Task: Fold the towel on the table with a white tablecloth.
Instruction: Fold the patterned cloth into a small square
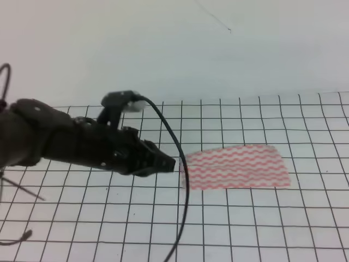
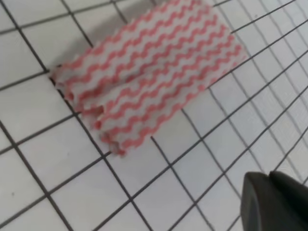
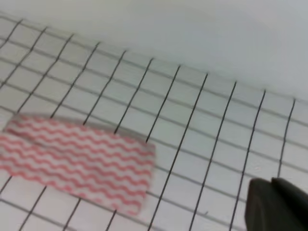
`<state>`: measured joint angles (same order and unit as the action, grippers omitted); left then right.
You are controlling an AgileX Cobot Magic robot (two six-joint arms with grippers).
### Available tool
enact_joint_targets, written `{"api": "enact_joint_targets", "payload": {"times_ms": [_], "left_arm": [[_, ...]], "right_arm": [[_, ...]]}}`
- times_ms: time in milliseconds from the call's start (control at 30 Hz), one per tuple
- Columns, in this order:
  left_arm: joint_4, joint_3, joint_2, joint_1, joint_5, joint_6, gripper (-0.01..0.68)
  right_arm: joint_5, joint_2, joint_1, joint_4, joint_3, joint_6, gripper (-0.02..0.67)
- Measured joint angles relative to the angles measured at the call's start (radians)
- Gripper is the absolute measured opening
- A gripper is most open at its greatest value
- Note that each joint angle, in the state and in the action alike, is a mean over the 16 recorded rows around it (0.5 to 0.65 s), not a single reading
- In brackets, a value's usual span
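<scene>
The left hand (image 1: 173, 164) is reaching for the towel (image 1: 235, 167) lying flat on the bench (image 1: 262, 229); its grip state is unclear, and next it needs to pinch the near edge

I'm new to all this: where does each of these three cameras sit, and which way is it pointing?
Exterior high: mounted above the table, looking down and forward at the white tablecloth and the towel; the left arm shows, its left gripper near the towel's left edge.
Left wrist: rides the left arm, looking down at the towel; a dark gripper part shows bottom right.
Right wrist: rides the right arm, looking across the towel toward the far wall; a dark gripper part shows bottom right.
All three views share the towel.
</scene>
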<state>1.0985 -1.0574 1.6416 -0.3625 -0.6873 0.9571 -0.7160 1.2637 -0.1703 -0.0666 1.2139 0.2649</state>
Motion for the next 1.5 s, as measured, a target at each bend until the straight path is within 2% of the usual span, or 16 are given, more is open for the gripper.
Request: {"api": "enact_joint_targets", "payload": {"times_ms": [133, 267, 500, 667, 1133, 1300, 1500], "left_arm": [[-0.073, -0.031, 0.077, -0.035, 0.009, -0.028, 0.075], [-0.191, -0.079, 0.149, -0.081, 0.039, -0.067, 0.142], [-0.405, -0.184, 0.251, -0.149, 0.086, -0.146, 0.251], [-0.475, -0.246, 0.307, -0.180, 0.097, -0.162, 0.279], [-0.557, -0.311, 0.407, -0.230, 0.108, -0.148, 0.266], [-0.575, -0.318, 0.415, -0.234, 0.079, -0.143, 0.215], [-0.585, -0.351, 0.409, -0.234, -0.010, -0.121, 0.118]], "right_arm": [[0.087, -0.059, 0.000, -0.004, -0.164, -0.017, -0.001], [0.124, -0.081, 0.000, -0.013, -0.262, -0.020, -0.001], [0.132, -0.084, 0.000, -0.015, -0.312, -0.017, -0.001], [0.135, -0.084, 0.000, -0.015, -0.314, -0.014, -0.001], [0.136, -0.084, 0.000, -0.015, -0.314, -0.005, -0.001], [0.137, -0.084, 0.000, -0.016, -0.314, -0.004, -0.001], [0.142, -0.084, 0.000, -0.017, -0.314, -0.003, -0.001]]}}
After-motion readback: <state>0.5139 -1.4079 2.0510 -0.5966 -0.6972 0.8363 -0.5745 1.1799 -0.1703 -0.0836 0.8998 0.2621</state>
